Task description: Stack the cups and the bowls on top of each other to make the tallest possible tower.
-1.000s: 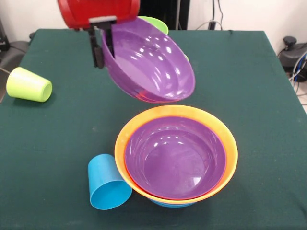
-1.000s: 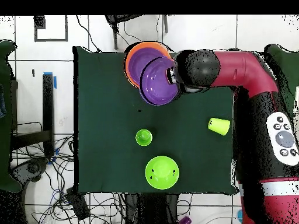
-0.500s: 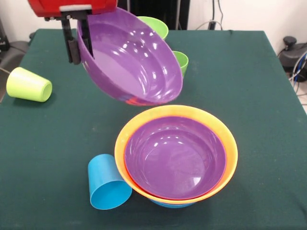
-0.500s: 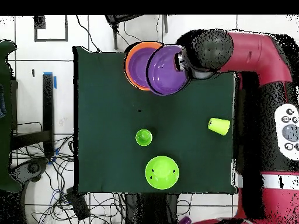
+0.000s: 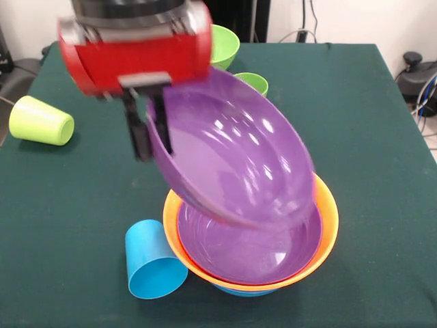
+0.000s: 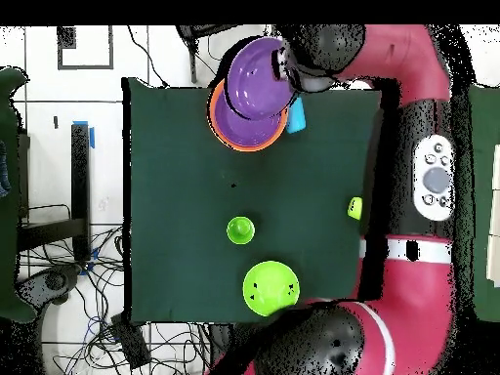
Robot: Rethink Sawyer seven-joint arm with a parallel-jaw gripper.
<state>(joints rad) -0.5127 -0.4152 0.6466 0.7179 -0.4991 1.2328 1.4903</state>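
My gripper (image 5: 151, 139) is shut on the rim of a wide purple bowl (image 5: 235, 160), held tilted right over the tower (image 5: 328, 209). The tower is a big orange bowl with another purple bowl (image 5: 256, 256) nested in it and a blue edge under it. The held bowl's lower edge hangs in the air above the tower. In the overhead view the held bowl (image 6: 258, 72) overlaps the tower (image 6: 219, 126) at the table's top edge, with the gripper (image 6: 280, 66) at its right. A sky blue cup (image 5: 153, 264) lies on its side against the tower's left.
A yellow-green cup (image 5: 39, 121) lies on its side at the left. A green bowl (image 5: 224, 44) and a ridged green cup (image 5: 254, 81) stand at the far side, behind the arm. Overhead they are the green bowl (image 6: 270, 289) and the cup (image 6: 240, 230).
My gripper has carried the purple bowl from beside and above the tower forward and slightly up, so it now hangs over the tower. The cups have not moved.
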